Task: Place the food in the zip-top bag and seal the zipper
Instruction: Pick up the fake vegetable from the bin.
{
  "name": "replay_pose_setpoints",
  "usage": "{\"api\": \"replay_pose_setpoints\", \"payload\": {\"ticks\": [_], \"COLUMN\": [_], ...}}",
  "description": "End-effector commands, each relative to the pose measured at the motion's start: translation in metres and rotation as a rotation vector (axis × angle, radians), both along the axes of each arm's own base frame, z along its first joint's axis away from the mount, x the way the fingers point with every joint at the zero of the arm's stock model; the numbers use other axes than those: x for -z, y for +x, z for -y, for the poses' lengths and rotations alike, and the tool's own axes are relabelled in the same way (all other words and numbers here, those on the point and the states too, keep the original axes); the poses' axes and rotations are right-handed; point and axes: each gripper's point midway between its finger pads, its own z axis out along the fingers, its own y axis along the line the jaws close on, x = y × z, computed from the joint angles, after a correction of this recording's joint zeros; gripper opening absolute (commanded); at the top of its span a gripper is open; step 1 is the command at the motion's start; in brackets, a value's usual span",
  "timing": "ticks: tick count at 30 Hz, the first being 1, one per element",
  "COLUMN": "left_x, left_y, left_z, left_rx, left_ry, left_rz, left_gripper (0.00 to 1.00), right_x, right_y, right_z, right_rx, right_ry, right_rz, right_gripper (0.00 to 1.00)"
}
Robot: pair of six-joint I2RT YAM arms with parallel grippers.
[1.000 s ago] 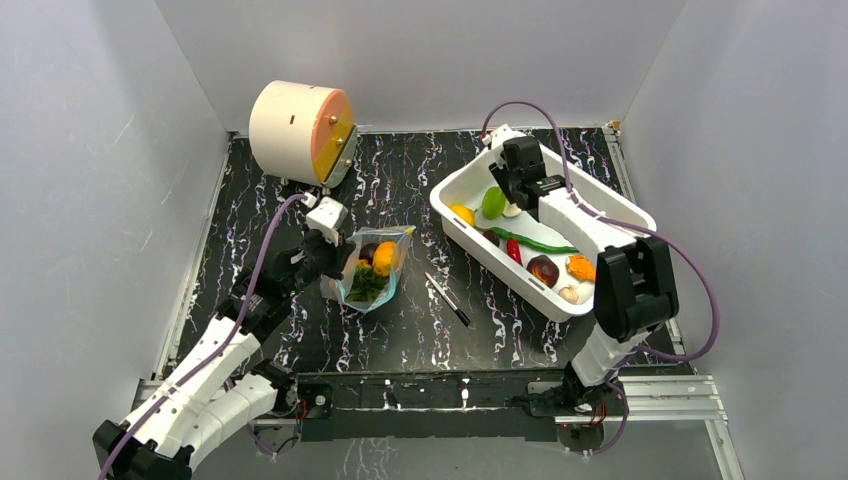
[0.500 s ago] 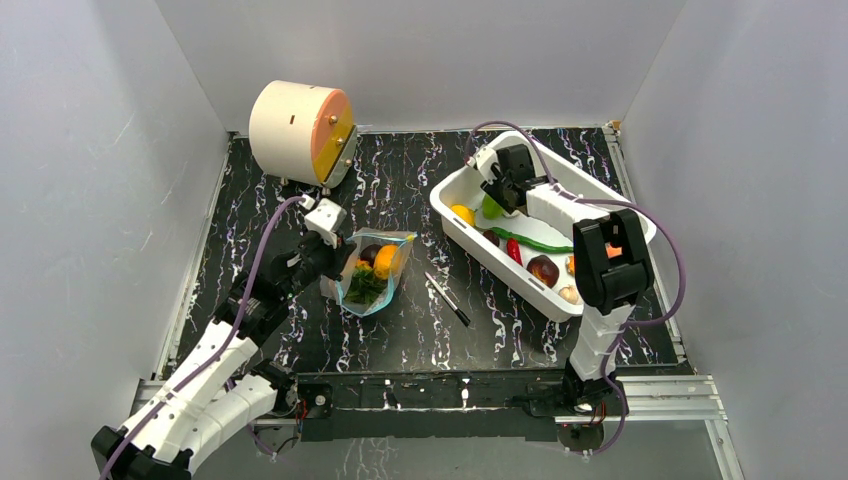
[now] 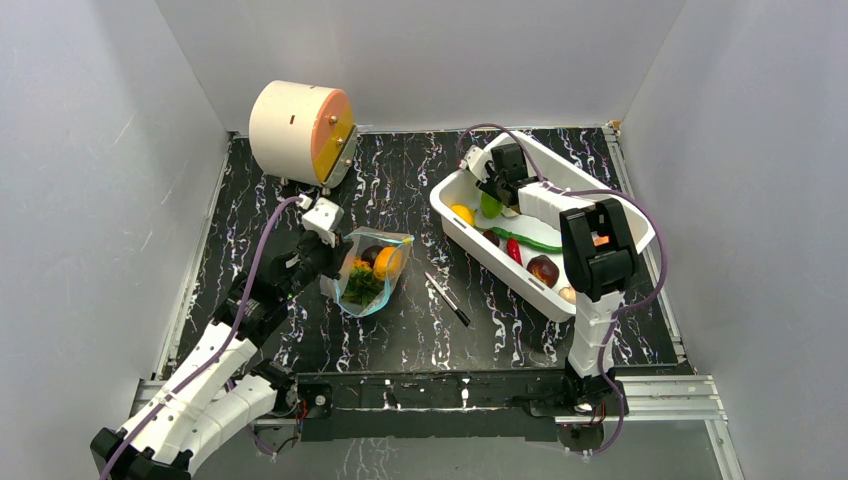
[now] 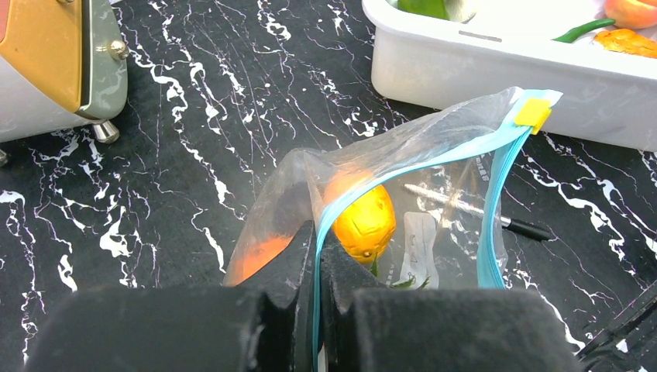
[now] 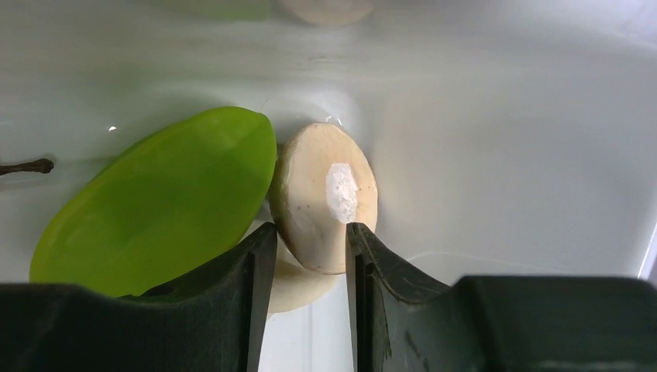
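The table has a black top veined with white, like marble. At its far left corner stands a cream drum on small metal feet, its orange face turned toward the right. Near the middle, a little to the left, a clear zip-top bag rests on the surface. Just right of it a thin black pen lies at a slant. A white rectangular tub sits diagonally across the right half, well apart from the drum.
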Motion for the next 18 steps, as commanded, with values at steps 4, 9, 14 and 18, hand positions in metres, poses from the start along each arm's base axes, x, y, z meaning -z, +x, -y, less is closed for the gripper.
{"api": "replay_pose_setpoints", "payload": {"ticks": [4,9,14,18], "left_x": [-0.012,-0.013,-0.014,-0.013], "left_y": [0.002,0.001,0.001,0.001], "left_z": [-0.001,-0.002,-0.002,0.000], "left_rx": [-0.008,-0.006,-0.005,-0.001], "left_ry": [-0.006,-0.008,-0.011,-0.012], "left_rz": [0.043,0.048,0.047,0.046], "left_gripper": [0.00,0.00,0.00,0.00], "right_x": [-0.015,-0.013,-0.011,-0.006], "right_y": [0.021,0.016,0.008,0.003], "right_z": [0.002,0.002,0.004,0.007], "right_rx": [-0.009,-0.030,-0.040,-0.050], "right_ry": [-0.021,-0.037,-0.051,-0.082], "right_rz": [0.102,0.082,0.029,-0.004], "right_gripper": [0.35,0.40,0.40,0.39]}}
